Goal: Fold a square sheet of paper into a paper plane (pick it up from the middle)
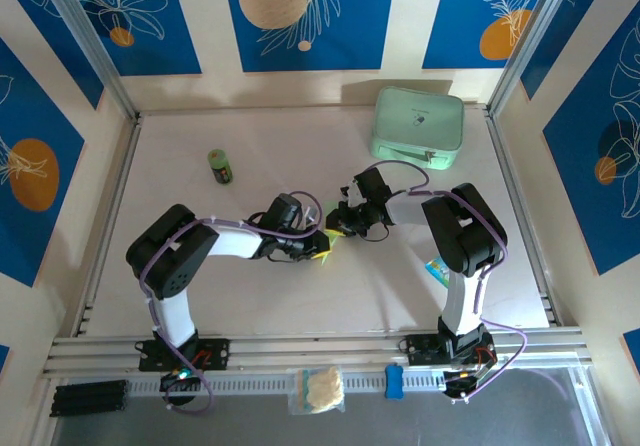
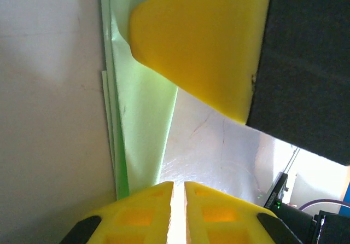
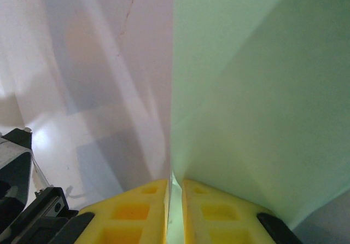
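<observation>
The pale green sheet of paper [image 2: 143, 123] is folded into several layers and stands on edge over the table. In the top view only a sliver of the paper [image 1: 326, 249] shows, between the two grippers at the table's middle. My right gripper [image 3: 175, 179] is shut on it, the green sheet [image 3: 262, 91] running down into the slit between its yellow fingers. My left gripper [image 2: 179, 184] is shut with a thin bright slit; the paper's lower end passes behind its left finger [image 2: 136, 211]. The right gripper's yellow finger [image 2: 202, 41] hangs close above. From above, the left gripper [image 1: 322, 240] and right gripper [image 1: 341, 224] almost touch.
A mint-green case [image 1: 418, 124] stands at the back right. A small green bottle [image 1: 221, 166] stands at the back left. A small teal packet [image 1: 437, 269] lies by the right arm. A bag [image 1: 320, 388] and a blue item [image 1: 394, 381] rest on the front rail.
</observation>
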